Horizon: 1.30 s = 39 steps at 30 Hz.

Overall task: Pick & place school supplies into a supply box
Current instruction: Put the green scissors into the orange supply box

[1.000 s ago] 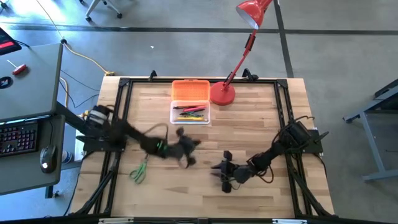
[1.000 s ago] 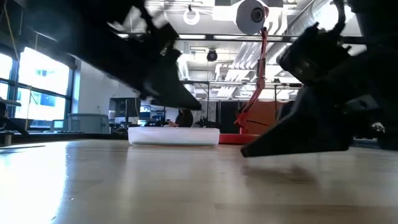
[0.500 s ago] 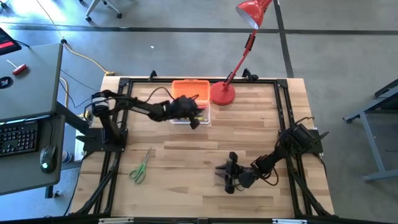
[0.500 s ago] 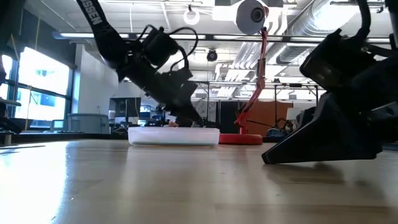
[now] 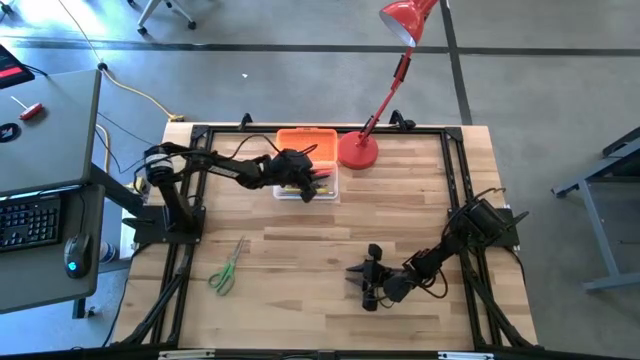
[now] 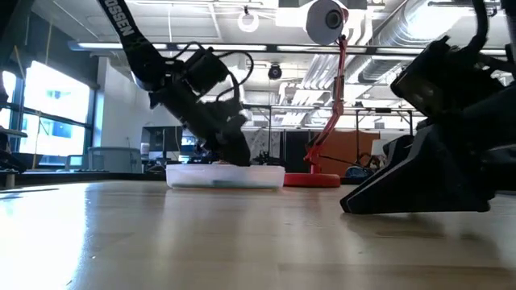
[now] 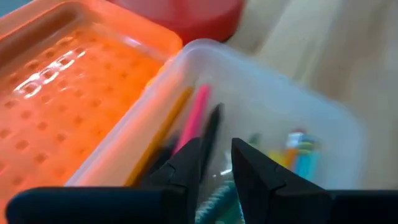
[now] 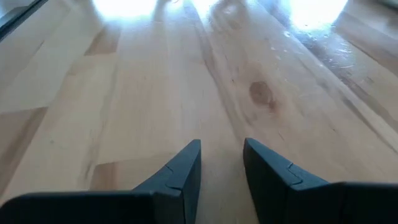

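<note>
The clear plastic pencil case with its orange bumpy lid is found at the back middle of the wooden table, the lid laid open behind the base. Thin pens and pencils are seen lying inside the base. Just beside the case, on its right, the round red lamp base is set. The left gripper is positioned over the case base, its arm stretched in from the table's left edge. Green-handled scissors are left lying near the front left, well apart from the case. The right gripper is lowered to the table at the front right.
</note>
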### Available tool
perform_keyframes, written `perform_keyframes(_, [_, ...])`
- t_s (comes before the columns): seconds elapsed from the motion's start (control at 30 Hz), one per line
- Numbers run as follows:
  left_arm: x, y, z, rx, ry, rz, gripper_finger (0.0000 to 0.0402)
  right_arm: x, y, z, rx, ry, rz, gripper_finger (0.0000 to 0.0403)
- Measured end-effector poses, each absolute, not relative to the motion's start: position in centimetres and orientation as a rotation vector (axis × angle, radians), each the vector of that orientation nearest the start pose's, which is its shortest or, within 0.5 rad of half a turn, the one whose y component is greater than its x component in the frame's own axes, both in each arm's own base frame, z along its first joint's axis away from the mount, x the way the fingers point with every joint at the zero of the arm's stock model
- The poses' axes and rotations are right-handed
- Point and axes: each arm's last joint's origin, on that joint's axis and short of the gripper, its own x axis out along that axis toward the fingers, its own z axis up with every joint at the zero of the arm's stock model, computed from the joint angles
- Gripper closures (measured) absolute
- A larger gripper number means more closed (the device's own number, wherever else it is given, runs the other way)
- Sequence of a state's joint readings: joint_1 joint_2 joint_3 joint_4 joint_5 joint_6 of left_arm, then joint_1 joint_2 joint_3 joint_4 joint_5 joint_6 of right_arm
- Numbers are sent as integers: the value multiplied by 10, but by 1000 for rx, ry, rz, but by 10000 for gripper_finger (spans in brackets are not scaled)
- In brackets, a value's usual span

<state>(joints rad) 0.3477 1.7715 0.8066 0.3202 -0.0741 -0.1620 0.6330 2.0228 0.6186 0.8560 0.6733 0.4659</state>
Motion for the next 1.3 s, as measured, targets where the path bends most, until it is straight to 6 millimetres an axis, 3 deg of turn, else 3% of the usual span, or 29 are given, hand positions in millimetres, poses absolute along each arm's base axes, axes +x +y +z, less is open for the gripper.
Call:
perform_keyframes(0.13, [318, 116, 171, -250, 548, 410, 281, 267, 163, 62, 133, 414, -156, 300])
perform_keyframes(0.3, [302, 109, 235, -276, 565, 358, 292, 268, 161, 62, 140, 425, -145, 300])
perform_keyframes(0.43, [274, 91, 283, -439, 672, 163, 304, 266, 165, 62, 133, 427, -139, 300])
perform_keyframes(0.6, [238, 54, 304, -775, 875, 26, 321, 264, 168, 61, 129, 429, -129, 300])
perform_keyframes(0.73, [213, 11, 301, -969, 1085, 109, 334, 264, 168, 61, 132, 430, -128, 300])
perform_keyframes(0.9, [187, -47, 281, -989, 1378, 360, 341, 264, 168, 61, 135, 429, -127, 300])
perform_keyframes(1.13, [171, -123, 240, -1025, 1439, 488, 344, 264, 168, 62, 139, 426, -126, 300])
perform_keyframes(1.3, [163, -162, 206, -1005, 1447, 557, 352, 264, 168, 62, 139, 426, -125, 300])
